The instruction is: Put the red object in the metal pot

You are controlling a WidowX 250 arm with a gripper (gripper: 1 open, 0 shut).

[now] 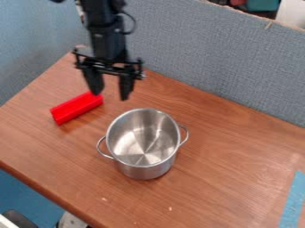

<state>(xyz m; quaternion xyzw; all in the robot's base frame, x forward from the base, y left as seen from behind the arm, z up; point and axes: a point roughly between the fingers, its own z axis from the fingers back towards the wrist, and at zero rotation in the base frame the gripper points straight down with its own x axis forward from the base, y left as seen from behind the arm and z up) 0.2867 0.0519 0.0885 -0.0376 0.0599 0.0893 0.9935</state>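
Hand open above red object

Red object: bright red, plain. Metal pot: shiny silver steel. Table: reddish-brown wood grain; gripper black; backdrop seemingly grey-blue fabric.
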